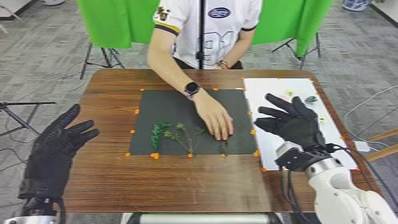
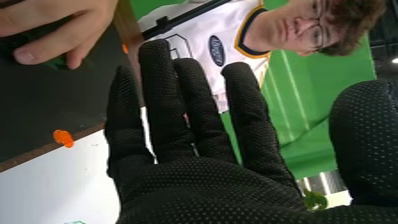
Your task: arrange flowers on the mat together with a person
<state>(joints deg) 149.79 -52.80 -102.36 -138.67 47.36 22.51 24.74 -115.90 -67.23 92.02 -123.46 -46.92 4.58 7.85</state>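
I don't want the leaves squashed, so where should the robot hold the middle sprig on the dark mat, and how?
I'd pinch the sprig low on its thin stem, coming down from the robot's side of the mat. It lies with leaves spreading at the far end, and that side probably avoids the person's hand.

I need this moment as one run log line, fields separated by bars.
person's hand: on dark mat, at green sprig | right robot hand: open, over white sheet | left robot hand: open, left of mat
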